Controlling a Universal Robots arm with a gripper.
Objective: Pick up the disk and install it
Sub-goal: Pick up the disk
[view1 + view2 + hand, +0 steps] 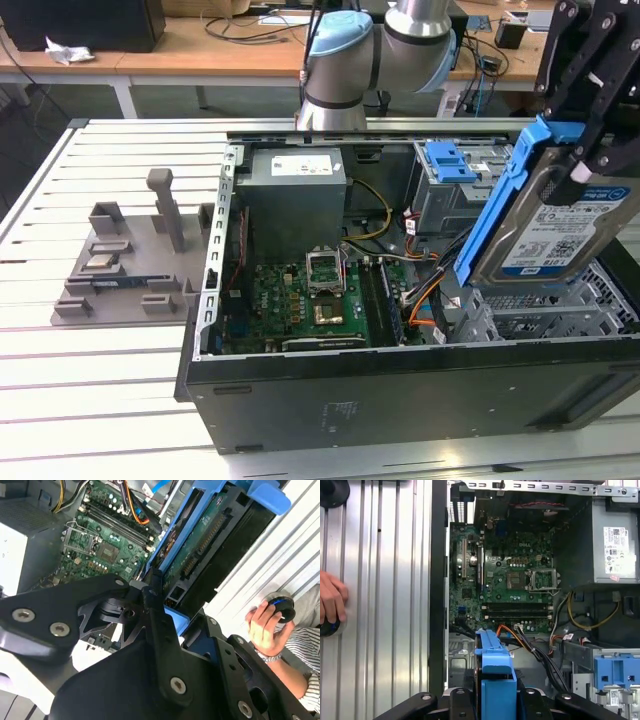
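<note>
**Q:** Claw status?

**A:** The gripper (590, 150) is clamped on the disk (560, 225). The disk hangs tilted above the open computer case (400, 390), at the exterior view's right.

**Q:** How do the views differ?

**A:** The exterior view shows the labelled face. The second wrist view shows the green circuit-board side and a person's hand (262, 622) on a dark round object (282, 607).

**Q:** Case contents?

**A:** It holds the motherboard (300, 300), power supply (295, 195) and blue latch piece (450, 160).
</note>
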